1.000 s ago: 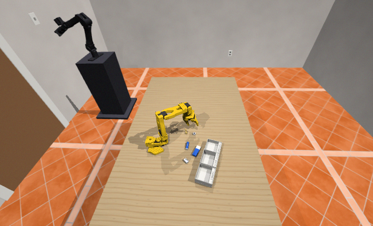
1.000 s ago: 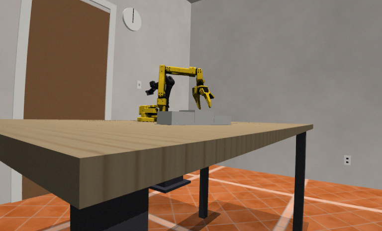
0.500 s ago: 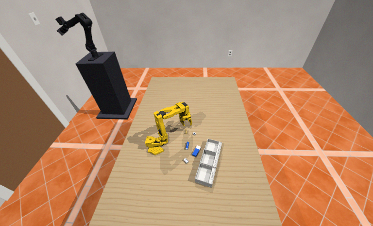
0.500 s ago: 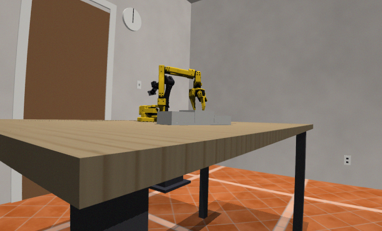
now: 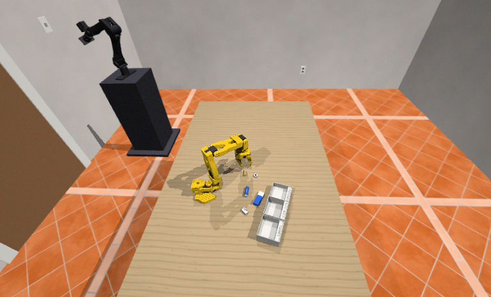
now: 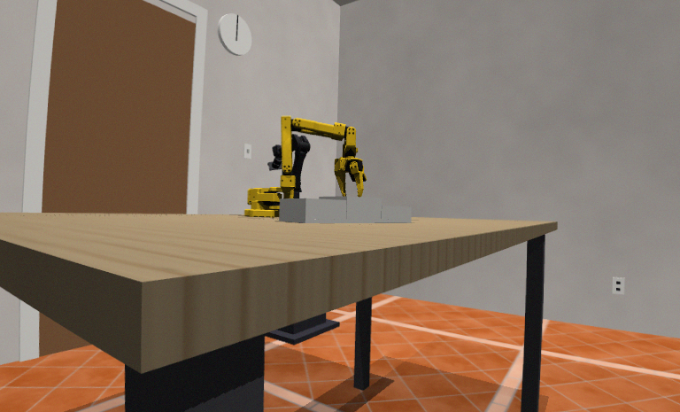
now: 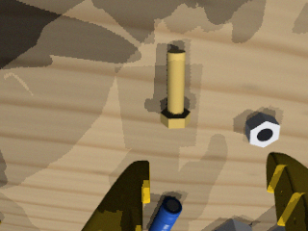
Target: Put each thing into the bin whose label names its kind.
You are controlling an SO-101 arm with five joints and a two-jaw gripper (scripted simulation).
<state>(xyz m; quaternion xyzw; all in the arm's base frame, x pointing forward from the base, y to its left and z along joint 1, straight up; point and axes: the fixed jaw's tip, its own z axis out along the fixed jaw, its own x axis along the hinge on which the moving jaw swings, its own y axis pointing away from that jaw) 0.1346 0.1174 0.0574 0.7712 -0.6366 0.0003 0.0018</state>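
Observation:
A yellow bolt (image 7: 175, 90) lies on the table, and a grey nut (image 7: 262, 130) lies to its right. My gripper (image 7: 207, 164) hangs above the table near the bolt, pointing down. Its fingers stand apart with nothing between them. In the top view the gripper (image 5: 243, 160) is just above the bolt (image 5: 245, 172) and the nut (image 5: 255, 175). A small grey-white piece (image 5: 245, 210) lies further along the table.
A row of three grey bins (image 5: 275, 213) stands to the right of the things; their labels cannot be read here. In the exterior view the bins (image 6: 344, 210) hide the small things. A black pedestal (image 5: 139, 111) stands beside the table.

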